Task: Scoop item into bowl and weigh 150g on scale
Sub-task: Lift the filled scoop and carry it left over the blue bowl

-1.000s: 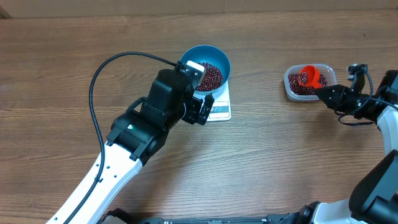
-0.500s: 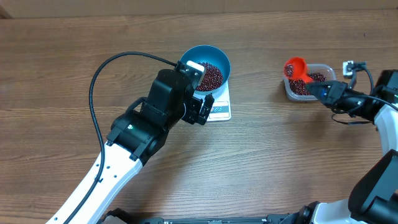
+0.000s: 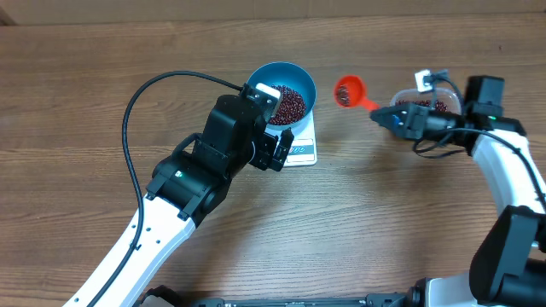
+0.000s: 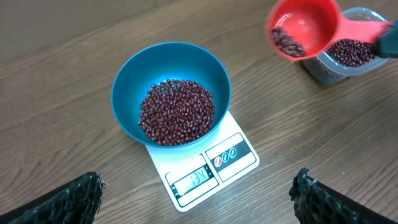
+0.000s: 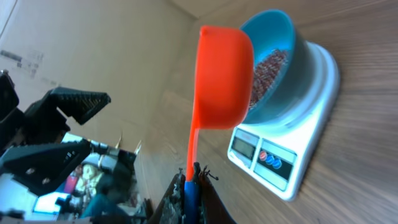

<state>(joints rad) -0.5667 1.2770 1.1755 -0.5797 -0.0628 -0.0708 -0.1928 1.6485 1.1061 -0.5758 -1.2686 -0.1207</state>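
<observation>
The blue bowl (image 4: 134, 81) stands on the white scale (image 4: 239, 142), whose display reads 134. A heap of dark red-brown beans (image 4: 176, 112) fills the bowl's bottom. My left gripper (image 4: 196, 198) hovers open over the scale's front edge, with nothing between its fingers. My right gripper (image 3: 388, 117) is shut on the handle of an orange-red scoop (image 3: 348, 90). The scoop hangs in the air between the bowl (image 3: 300, 78) and the tub, just right of the bowl, and holds a few beans (image 4: 287, 42). The right wrist view shows the scoop (image 5: 224, 78) beside the bowl (image 5: 292, 37).
A clear plastic tub (image 4: 354, 56) with more beans sits at the right, partly behind my right arm (image 3: 486, 128). My left arm (image 3: 205, 162) and its black cable (image 3: 130, 111) cover the table left of the scale (image 3: 303, 153).
My right gripper has lifted the scoop out of the tub and carried it left towards the bowl. The left arm has not moved.
</observation>
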